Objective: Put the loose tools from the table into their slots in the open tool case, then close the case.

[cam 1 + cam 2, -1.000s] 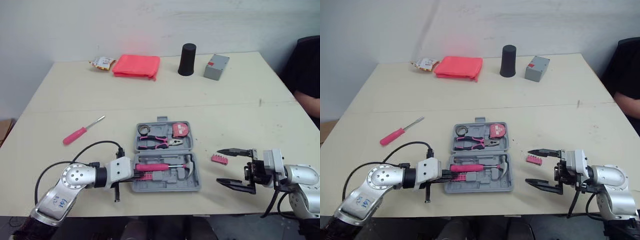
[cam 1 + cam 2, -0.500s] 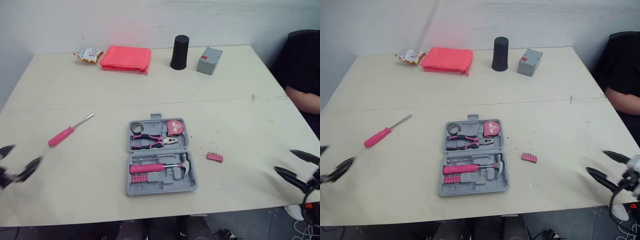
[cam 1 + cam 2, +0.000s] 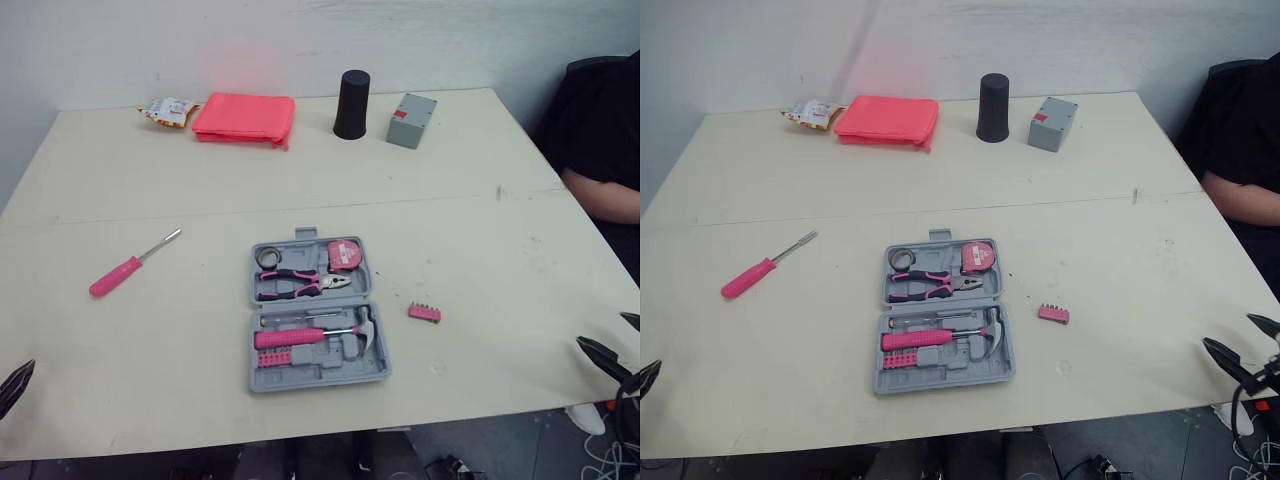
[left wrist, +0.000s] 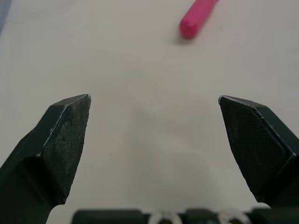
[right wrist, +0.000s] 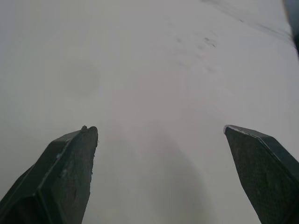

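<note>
No legible text, number or brand anywhere.
- Grey box [image 3: 411, 106], far side of counter [image 3: 480, 250]: red label [image 3: 399, 114] on one face, print too small to read.
- Snack packet [image 3: 165, 110], far left corner, touching pink pouch [image 3: 244, 117]: coloured printing, illegible.
- Tape measure [image 3: 344, 256] in upper half of tool case [image 3: 330, 368]: any marking on its face too small to read.

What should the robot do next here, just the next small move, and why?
Probably ease the left gripper forward toward the pink screwdriver. It lies loose on the table left of the open tool case, the gripper is open and empty, and the left wrist view shows the pink handle ahead of it. The bit holder lies loose right of the case.
</note>
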